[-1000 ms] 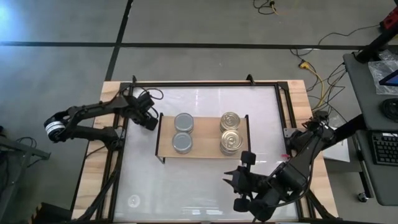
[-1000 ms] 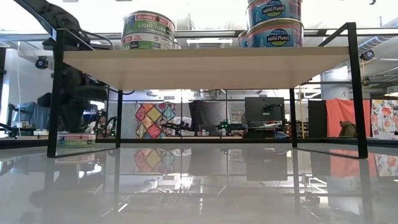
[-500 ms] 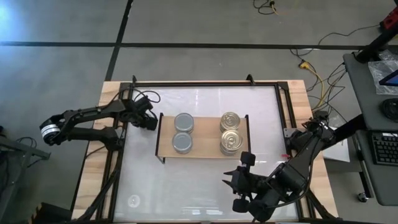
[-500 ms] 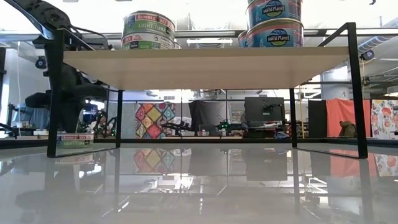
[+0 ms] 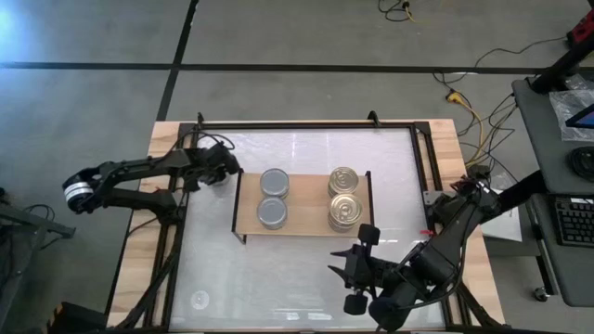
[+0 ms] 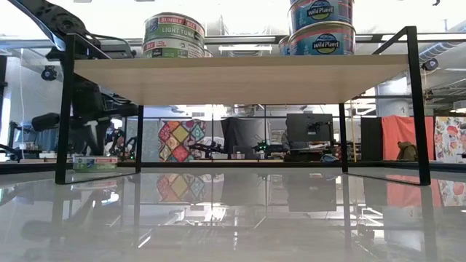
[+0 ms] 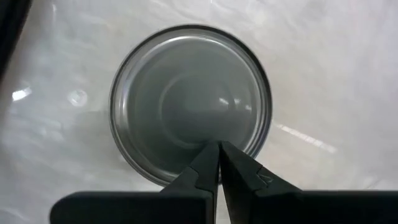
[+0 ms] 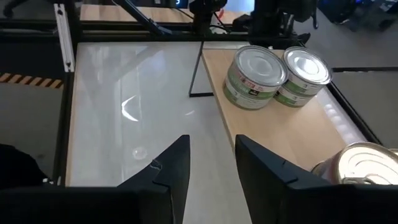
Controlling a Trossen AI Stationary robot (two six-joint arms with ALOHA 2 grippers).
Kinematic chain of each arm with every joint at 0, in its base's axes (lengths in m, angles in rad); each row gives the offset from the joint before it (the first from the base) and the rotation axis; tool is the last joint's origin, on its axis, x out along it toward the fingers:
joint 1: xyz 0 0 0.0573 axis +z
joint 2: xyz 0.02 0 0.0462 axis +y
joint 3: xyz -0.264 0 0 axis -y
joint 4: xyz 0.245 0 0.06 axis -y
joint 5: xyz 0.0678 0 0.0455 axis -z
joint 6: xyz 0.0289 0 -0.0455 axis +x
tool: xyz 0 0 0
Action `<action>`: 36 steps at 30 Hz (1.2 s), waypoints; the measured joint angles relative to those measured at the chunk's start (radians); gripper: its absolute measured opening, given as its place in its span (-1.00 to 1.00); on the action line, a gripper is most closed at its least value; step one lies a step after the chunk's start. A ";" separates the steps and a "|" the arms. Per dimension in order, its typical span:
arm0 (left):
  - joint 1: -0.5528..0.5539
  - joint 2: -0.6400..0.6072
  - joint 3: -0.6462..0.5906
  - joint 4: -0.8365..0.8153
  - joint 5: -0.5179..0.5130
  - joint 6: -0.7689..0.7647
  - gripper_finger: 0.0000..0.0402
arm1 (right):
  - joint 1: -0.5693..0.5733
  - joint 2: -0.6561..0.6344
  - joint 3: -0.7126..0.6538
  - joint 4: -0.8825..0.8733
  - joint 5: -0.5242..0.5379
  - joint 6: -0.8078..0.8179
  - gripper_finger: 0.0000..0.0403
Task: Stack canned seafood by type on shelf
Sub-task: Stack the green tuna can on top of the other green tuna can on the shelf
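Left hand (image 7: 217, 148) pressed together over a silver-topped can (image 7: 189, 102) on the bench (image 5: 297, 269), beside the shelf (image 5: 303, 223); right hand (image 8: 211, 162) spread, near the shelf.

Left gripper (image 7: 217, 148) fingers pressed together, tips over near rim of silver-grey topped can (image 7: 190, 102) on white tabletop (image 7: 336, 74).

The left arm is stretched in from the left side of the shelf (image 5: 302, 200), bent at the elbow, and its wrist is carried just off the shelf's left end. The left gripper (image 5: 225, 170) is pointed downward there, and its fingers (image 7: 205, 167) are pressed together. The right arm is folded low at the shelf's front right corner, where the right gripper (image 5: 354, 274) is held with its fingers (image 8: 175, 163) parted.
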State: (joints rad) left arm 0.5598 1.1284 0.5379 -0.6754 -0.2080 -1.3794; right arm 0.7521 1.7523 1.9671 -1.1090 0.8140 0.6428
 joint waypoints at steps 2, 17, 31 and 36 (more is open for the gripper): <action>0.000 0.009 0.001 0.003 -0.001 -0.074 -0.99 | 0.008 0.000 -0.010 0.011 -0.004 0.015 -0.38; -0.071 0.050 0.005 -0.027 -0.041 -0.762 -0.99 | 0.016 0.000 -0.013 0.022 -0.118 0.038 -0.25; -0.397 0.046 0.009 -0.209 -0.029 -1.169 -0.99 | 0.027 0.000 -0.013 0.015 -0.247 0.031 -0.34; -0.544 0.041 0.031 -0.244 0.042 -1.285 -0.99 | 0.027 -0.002 -0.013 0.003 -0.246 -0.016 -0.33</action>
State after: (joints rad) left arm 0.0160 1.1699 0.5689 -0.9192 -0.1663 -2.6648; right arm 0.7792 1.7504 1.9541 -1.1061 0.5678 0.6271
